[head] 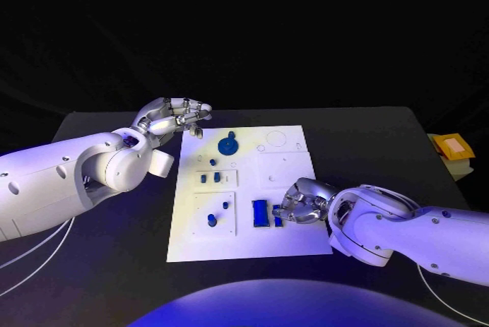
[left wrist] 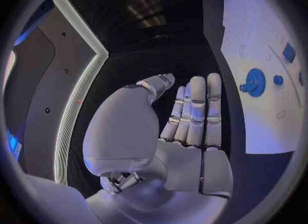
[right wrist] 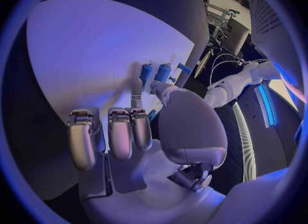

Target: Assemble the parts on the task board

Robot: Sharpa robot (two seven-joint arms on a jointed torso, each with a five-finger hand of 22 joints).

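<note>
Right robot hand (head: 301, 203) lowest in the head view, held knuckles-up over the near right part of the task board (head: 275, 182). Fingers curled inward, fingertips above and just beside a blue rectangular block (head: 260, 212) lying flat on the board. In the right wrist view, same robot hand (right wrist: 138, 147) with fingers (right wrist: 120, 131) bent toward the palm and thumb reaching toward two upright blue parts (right wrist: 155, 72). Contact with those parts not clear; cannot tell whether anything is gripped.

Task board lying flat in the middle of the black counter (head: 377, 140), long side running away from the robot.

Noted on the board:
- Blue gear (head: 228, 143) toward the far left corner, also seen in the left wrist view (left wrist: 255, 82).
- Small blue peg (head: 213, 161) just nearer than the gear.
- Pair of small blue pieces (head: 210, 177) in a square recess at the left edge.
- Two blue pegs (head: 212, 219) standing in the nearer left recess.

Left robot hand (head: 175, 116) raised off the counter beyond the board's far left corner, apart from every part. In the left wrist view (left wrist: 186, 131), fingers straight and side by side, thumb standing away from them, palm bare: spread and holding nothing.

Yellow object (head: 451, 147) at the counter's right side, well apart from the board.
</note>
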